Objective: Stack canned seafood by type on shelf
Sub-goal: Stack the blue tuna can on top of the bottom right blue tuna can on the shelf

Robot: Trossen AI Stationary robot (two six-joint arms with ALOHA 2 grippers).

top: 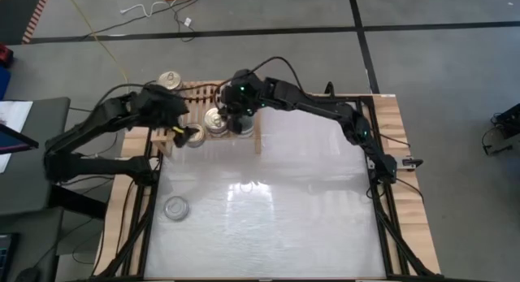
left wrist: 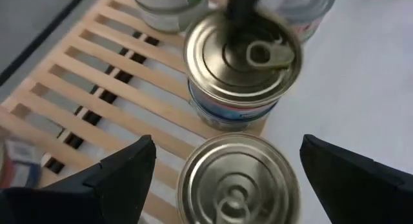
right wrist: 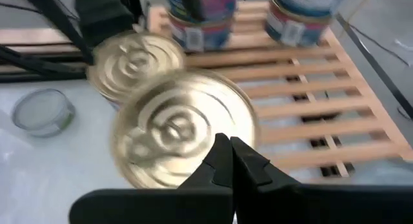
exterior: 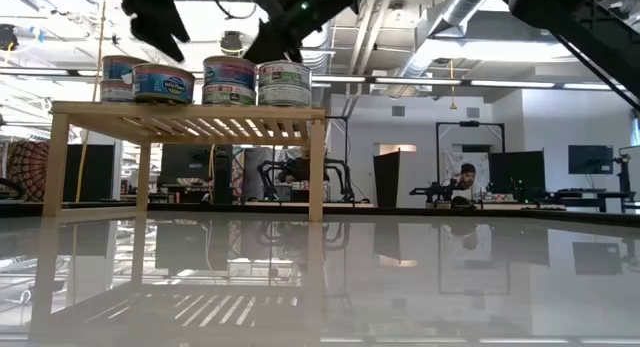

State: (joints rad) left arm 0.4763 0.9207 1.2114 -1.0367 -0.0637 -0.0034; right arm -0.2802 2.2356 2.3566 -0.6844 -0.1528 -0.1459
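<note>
Left claw [top: 185, 136]: held wide open over a gold-topped can [left wrist: 239, 185] at the shelf's [top: 256, 140] front edge, fingers [left wrist: 116, 175] flanking it without touching; nothing is gripped.

Shelf: light-wood slatted rack at 11 o'clock on the tabletop [top: 268, 209]. Cans are seen in a row on top in the low view, some stacked two high.

Right claw [top: 236, 119]: closed, empty, poised just above a gold can top [right wrist: 184, 130].

Loose can [top: 175, 206]: silver-topped, lying at 8 o'clock, well apart from the shelf.

Step judged: placement or adjustment of gold-topped cans. Next, the loose can is to be fetched and stacked by type.

Obscured: labels are unreadable; the can count is uncertain.
</note>
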